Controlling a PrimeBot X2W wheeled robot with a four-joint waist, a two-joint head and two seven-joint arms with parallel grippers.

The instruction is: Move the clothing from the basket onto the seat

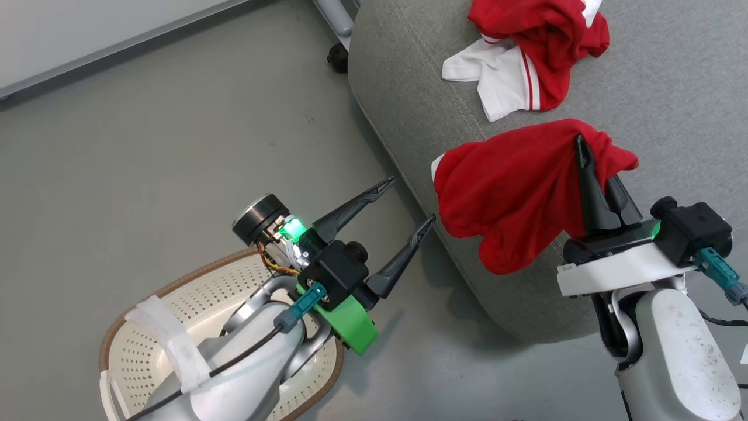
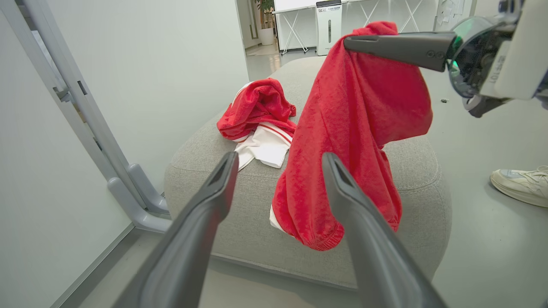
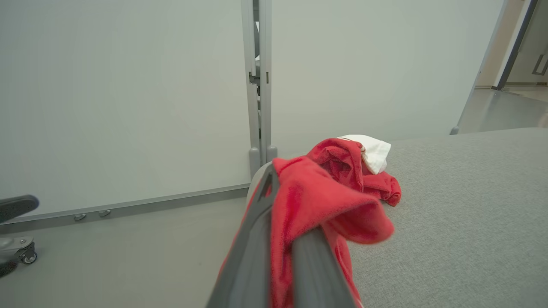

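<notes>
Dangling clothing in right tool, head view's basket, left wrist view's shoe

1. We see the clothing as soft red cloth, matt and slightly fuzzy, with smoother white trim.
2. We read the seat as grey woven fabric, matt and coarse-grained.
3. To us the basket looks like cream perforated plastic with a brown braided-look rim.
4. We find the floor smooth, with a dull sheen.
5. We take the fingers for dark, smooth, matt plastic.
</notes>
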